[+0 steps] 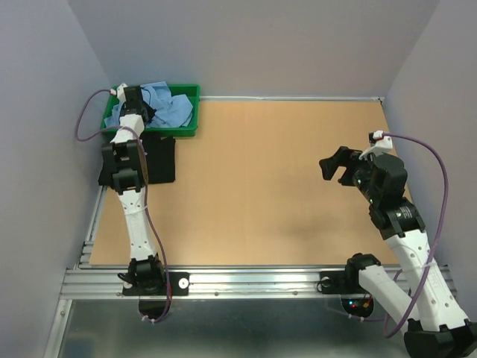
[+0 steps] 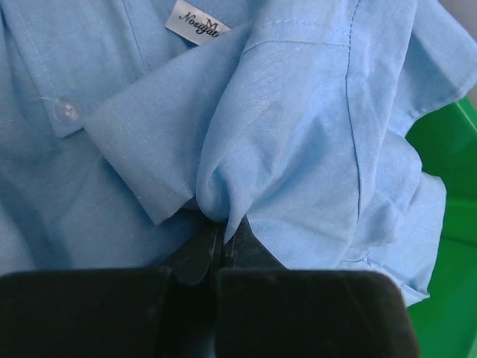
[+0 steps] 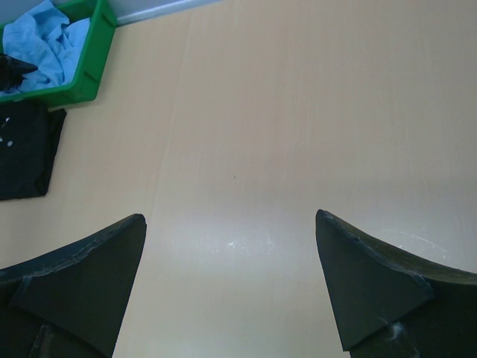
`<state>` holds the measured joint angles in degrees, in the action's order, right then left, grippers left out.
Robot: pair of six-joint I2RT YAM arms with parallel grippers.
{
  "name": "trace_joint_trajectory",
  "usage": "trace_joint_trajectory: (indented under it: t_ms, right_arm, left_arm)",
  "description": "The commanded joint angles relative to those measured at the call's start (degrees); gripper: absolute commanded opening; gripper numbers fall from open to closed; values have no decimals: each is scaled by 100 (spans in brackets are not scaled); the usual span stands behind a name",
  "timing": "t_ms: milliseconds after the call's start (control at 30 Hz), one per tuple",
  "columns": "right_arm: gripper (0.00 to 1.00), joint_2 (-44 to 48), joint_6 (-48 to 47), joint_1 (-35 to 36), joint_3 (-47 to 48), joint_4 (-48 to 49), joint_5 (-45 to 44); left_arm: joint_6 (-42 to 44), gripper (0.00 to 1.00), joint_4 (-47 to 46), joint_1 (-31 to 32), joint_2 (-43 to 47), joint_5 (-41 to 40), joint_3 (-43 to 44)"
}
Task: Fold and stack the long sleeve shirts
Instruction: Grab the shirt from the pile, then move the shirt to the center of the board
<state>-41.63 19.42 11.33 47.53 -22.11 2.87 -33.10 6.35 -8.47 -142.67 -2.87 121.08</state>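
Left gripper (image 2: pixel 223 233) pinches only a thin fold of the light blue shirt (image 2: pixel 298 134) (right gripper (image 3: pixel 229 220) gapes, empty), so it may slip free on lifting.

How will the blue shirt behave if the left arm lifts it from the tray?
Probably floppy: the blue shirt is thin cloth, crumpled in soft folds in the green tray. The left gripper pinches only one small fold, so the rest would likely hang and unfurl. It looks light, though trailing cloth could drag over the rim.
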Motion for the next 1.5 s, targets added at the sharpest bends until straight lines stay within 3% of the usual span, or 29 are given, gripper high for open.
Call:
trace_joint_trajectory:
  t_ms: [0,233,500,933,1100,1200,1233,1267,1300,1367,1467]
  right_arm:
    - [100,207,18,18,362,145,38]
    - [100,480,-184,27,441,102,64]
    - [100,770,-579,27,705,40,29]
    - [100,1411,-1019,27,969,-144,152]
    - [100,1780,-958,27,1004,-373,362]
    - [100,1939,-949,27,1074,-627,451]
    - [100,1974,-966,27,1083,-759,451]
    - [100,1992,-958,27,1109,-821,468]
    - [100,2018,-958,27,1127,-891,468]
    - [100,2071,-896,27,1127,-1058,381]
    - [100,2106,-834,18,1118,-1199,301]
  left_arm:
    - [-152,0,-773,-23,729,515,-206]
    - [-372,0,-1855,38,1952,1148,-313]
    - [-328,0,-2252,565,2998,1763,109]
    - [-267,0,-2445,2815,3931,2414,1305]
    - [-109,0,-2463,3491,4475,2379,340]
    - [224,0,-2515,3747,5081,2292,-863]
    - [286,0,-2533,3913,5439,2239,-1623]
    - [304,8,-2533,3984,5643,1978,-2057]
    - [304,37,-2551,4063,5845,1836,-2505]
    - [235,65,-2533,4256,6381,1563,-3815]
    - [6,81,-2358,4423,7102,1421,-5407]
